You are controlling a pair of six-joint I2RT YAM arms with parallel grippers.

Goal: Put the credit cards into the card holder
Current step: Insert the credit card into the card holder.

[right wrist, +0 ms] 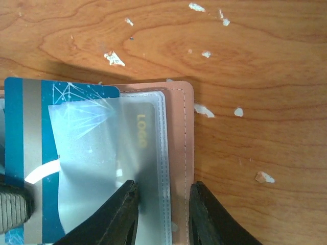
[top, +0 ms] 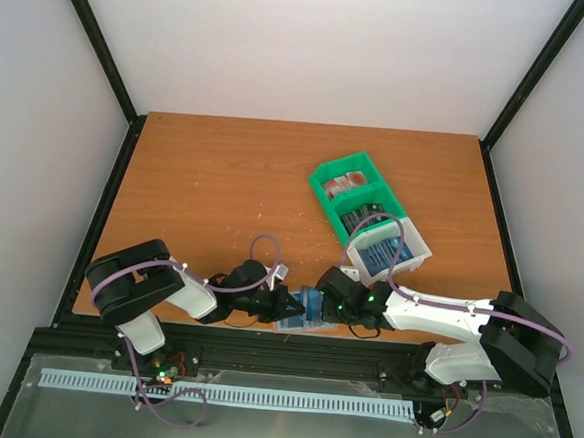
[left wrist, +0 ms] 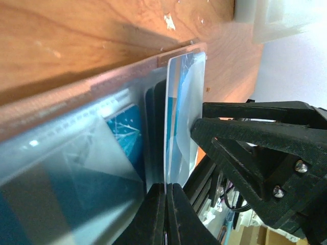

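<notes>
The tan-pink card holder [right wrist: 178, 127] lies open near the table's front edge [top: 300, 318], its clear sleeves facing up. A dark card marked LOGO [right wrist: 141, 133] sits inside a sleeve. A blue credit card [right wrist: 30, 132] sticks out to the left, partly under a clear sleeve. My left gripper [left wrist: 167, 190] is shut on this card's thin edge [left wrist: 184, 102]. My right gripper [right wrist: 162, 201] stands open astride the holder's right border, one finger on the sleeve, the other over the wood. In the top view both grippers [top: 284, 306] [top: 318, 301] meet over the holder.
A green-and-white compartment tray [top: 325, 173] stands right of centre, holding red [top: 349, 186], dark [top: 370, 216] and blue [top: 382, 253] card stacks. The table's front edge and black frame lie just in front of the holder. White flecks dot the wood [right wrist: 113, 58].
</notes>
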